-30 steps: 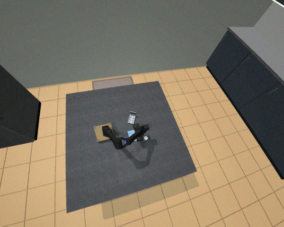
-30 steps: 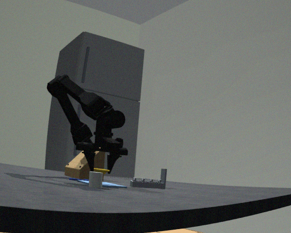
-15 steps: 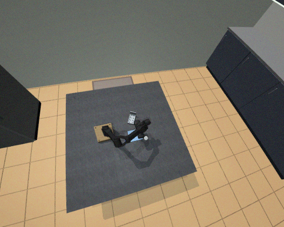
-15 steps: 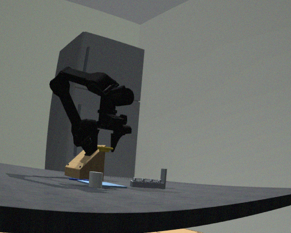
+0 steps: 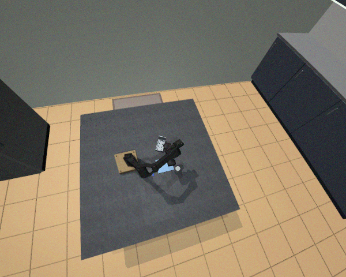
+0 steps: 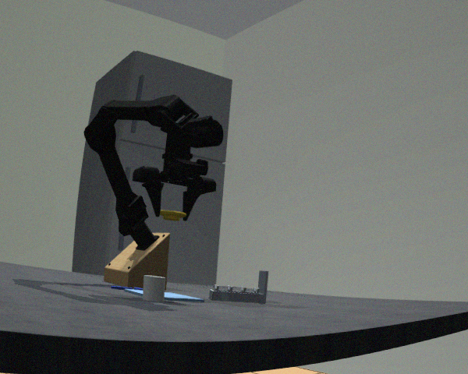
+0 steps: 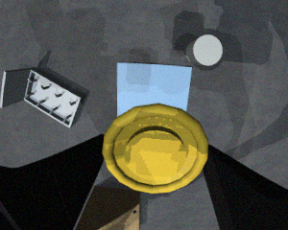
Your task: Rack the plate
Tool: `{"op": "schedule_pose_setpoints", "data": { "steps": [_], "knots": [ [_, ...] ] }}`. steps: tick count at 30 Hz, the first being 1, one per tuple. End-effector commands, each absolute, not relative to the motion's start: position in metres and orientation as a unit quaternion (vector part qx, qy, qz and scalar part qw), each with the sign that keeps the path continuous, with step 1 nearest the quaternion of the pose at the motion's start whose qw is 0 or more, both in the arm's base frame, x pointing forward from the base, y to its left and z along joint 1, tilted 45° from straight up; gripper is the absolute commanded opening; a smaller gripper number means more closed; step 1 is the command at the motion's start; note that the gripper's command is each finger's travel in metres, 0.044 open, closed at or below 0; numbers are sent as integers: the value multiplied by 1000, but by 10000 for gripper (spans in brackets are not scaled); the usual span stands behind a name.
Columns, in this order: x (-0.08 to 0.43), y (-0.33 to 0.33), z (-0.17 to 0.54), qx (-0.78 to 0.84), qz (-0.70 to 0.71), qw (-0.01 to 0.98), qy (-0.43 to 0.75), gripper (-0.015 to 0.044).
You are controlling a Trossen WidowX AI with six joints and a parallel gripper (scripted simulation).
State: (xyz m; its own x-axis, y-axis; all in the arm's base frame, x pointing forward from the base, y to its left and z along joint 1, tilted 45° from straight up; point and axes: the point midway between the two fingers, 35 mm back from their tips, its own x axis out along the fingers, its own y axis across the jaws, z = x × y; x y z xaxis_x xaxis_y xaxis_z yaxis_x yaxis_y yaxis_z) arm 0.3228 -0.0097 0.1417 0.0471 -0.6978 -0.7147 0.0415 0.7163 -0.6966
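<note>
The yellow plate [image 6: 171, 213] [image 7: 156, 158] is held level, face up, high above the table. My gripper [image 6: 171, 216] [image 7: 155, 146] is shut on the plate, with one finger against each side of its rim. The grey dish rack [image 5: 160, 144] [image 6: 236, 297] [image 7: 53, 98] stands on the table, with short pegs in rows and a tall upright panel at one end. In the wrist view it lies to the left of the plate, well apart from it and lower. In the top view the arm hides the plate and the fingertips.
A light blue mat [image 5: 166, 168] [image 6: 183, 297] [image 7: 154, 86] lies below the gripper. A white cylinder [image 5: 177, 168] [image 6: 154, 287] [image 7: 207, 50] stands beside the mat. A small dark blue thing [image 5: 153, 174] [image 6: 119, 287] lies near the arm's wooden base [image 5: 119, 164] [image 6: 154, 267].
</note>
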Motion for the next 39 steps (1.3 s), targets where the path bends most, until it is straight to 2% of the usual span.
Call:
{"op": "schedule_pose_setpoints", "data": {
  "steps": [1,11,21,39],
  "knots": [
    [314,14,122,-229,-295,685,626,0],
    [271,72,62,-119,-390,711,573,0],
    [264,77,55,-106,-402,712,566,0],
    [258,53,10,-108,-252,647,711,0]
  ]
}}
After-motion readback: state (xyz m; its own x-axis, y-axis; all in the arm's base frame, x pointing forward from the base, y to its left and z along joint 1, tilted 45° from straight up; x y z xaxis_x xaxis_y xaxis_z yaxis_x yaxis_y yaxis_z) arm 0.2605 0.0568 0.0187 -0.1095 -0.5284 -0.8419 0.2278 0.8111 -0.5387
